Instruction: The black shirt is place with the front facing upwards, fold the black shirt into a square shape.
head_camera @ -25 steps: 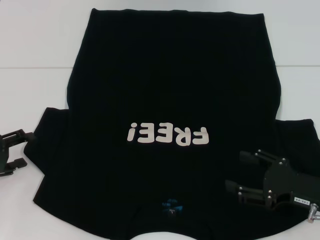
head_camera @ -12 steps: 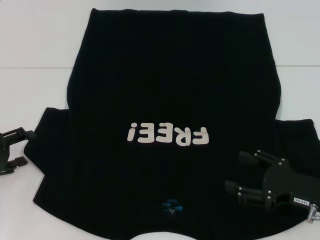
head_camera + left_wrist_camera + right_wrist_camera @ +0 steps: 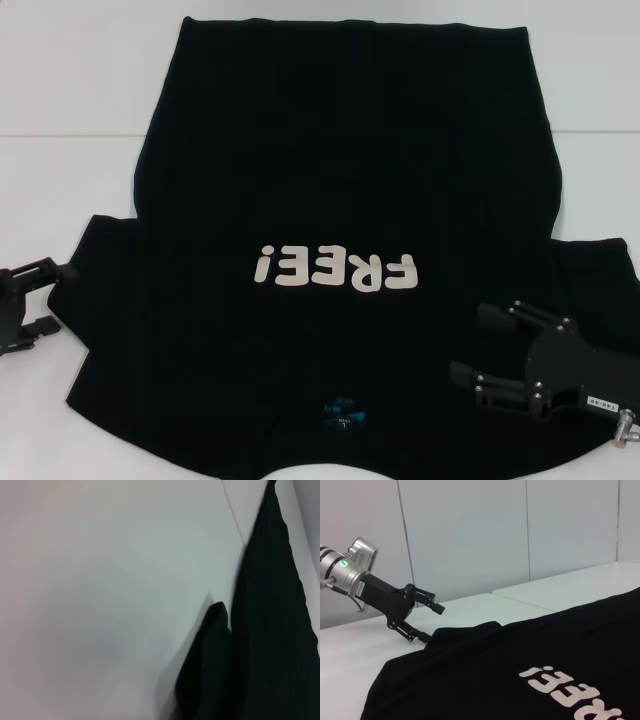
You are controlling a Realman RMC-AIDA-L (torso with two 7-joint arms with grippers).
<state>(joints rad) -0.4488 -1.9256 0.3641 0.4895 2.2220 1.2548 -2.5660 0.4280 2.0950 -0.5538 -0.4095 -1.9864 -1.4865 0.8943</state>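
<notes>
Your black shirt (image 3: 340,180) lies flat, front up, on the white surface (image 3: 60,120). Your left tool (image 3: 38,298) sits spread wide at the left sleeve edge, gripping nothing. Your right tool (image 3: 478,345) hangs above the right shoulder, spread and empty.

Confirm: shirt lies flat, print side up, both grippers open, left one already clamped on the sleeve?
Not quite. The left gripper is not clamped on anything: in the right wrist view its open fingers sit beside the sleeve edge of the black shirt, gripping no cloth. The rest holds: shirt flat, FREE! print up, right gripper open over the other shoulder.
</notes>
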